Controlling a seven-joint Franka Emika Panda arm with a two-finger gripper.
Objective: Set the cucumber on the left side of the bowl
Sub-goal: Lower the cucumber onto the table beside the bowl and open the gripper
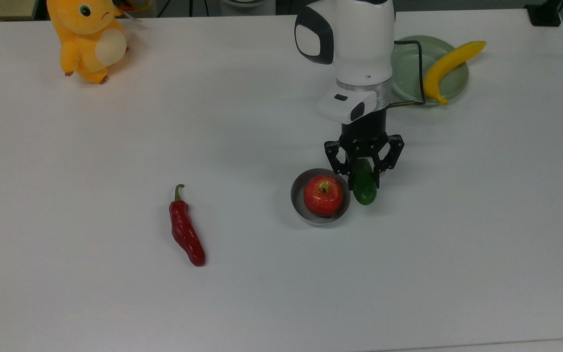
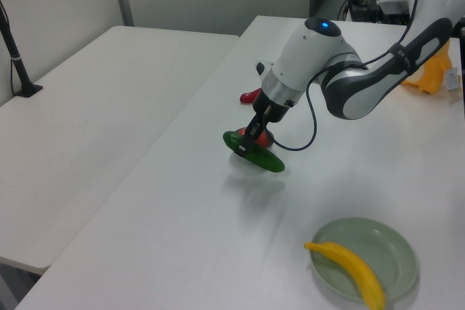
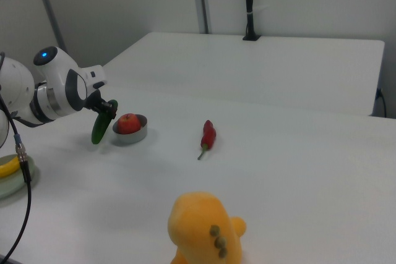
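Hand grasping the cucumber right beside the bowl on the white worktop.

The cucumber [image 1: 364, 188], smooth, glossy and dark green with rounded ends, sits clamped between the black fingers of the hand [image 1: 363, 167], which close on its upper part; in the top view its free end lies just beside the bowl [image 1: 297, 198] on the top view's right, and in the right view it hangs tilted just off the bowl's rim on the right view's left. The bowl is small, round, grey and metallic-looking with upright sides, and holds a shiny red apple [image 1: 323, 195]. A wrinkled red chili [image 1: 186, 232] with a green stem lies well apart on the matte worktop [image 1: 115, 303]. A curved yellow banana [image 1: 446, 66] rests across a shallow pale green plate [image 1: 406, 73], and a fuzzy orange plush toy [image 1: 90, 39] stands at the far corner.
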